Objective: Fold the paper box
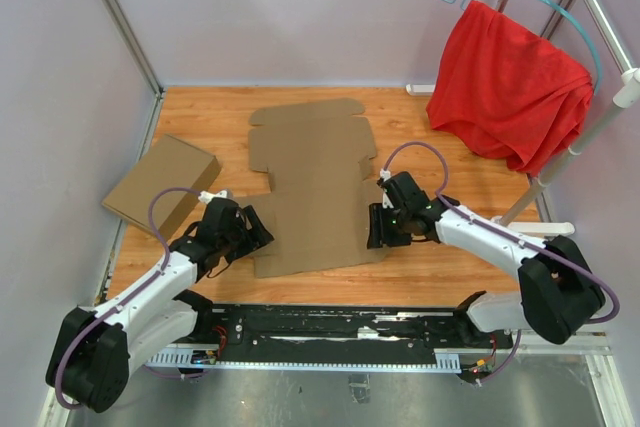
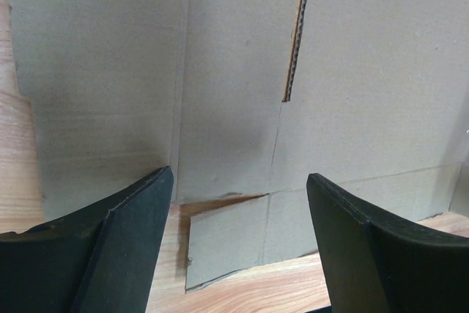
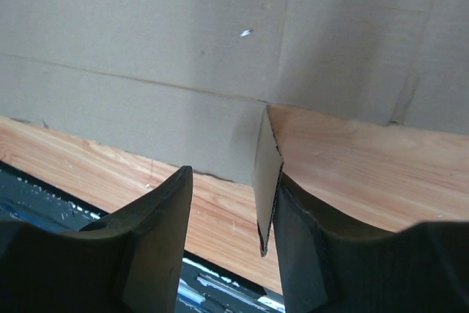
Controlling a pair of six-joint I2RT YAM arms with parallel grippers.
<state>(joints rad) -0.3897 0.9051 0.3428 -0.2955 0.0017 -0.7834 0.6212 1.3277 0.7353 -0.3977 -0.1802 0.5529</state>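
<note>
Our right pincer (image 1: 377, 227) stood half-spread around a small side flap (image 3: 265, 181) of the paper box (image 1: 315, 187). The flap was tipped up on its crease and rested against one finger (image 3: 308, 254), while the other finger stood clear of it, so nothing was clamped. We judged that the pincer was there to raise that flap into a side wall, which fits where it sat, at the sheet's near right edge.

Our left pincer (image 1: 255, 237) hung wide open over the near left corner and gripped nothing. A small corner tab (image 2: 227, 243) lay flat on the wood just below its jaws. We read it as waiting to lift the matching flap on its own side, or to steady the sheet.

The box was otherwise a flat die-cut sheet lying on the table (image 1: 440, 257), between the two arms. Its long axis ran away from the arm bases toward the far wall. The rounded lid end pointed that way, and the broader end lay near the pincers. A finished tan box (image 1: 162, 185) sat well apart on the left.
</note>
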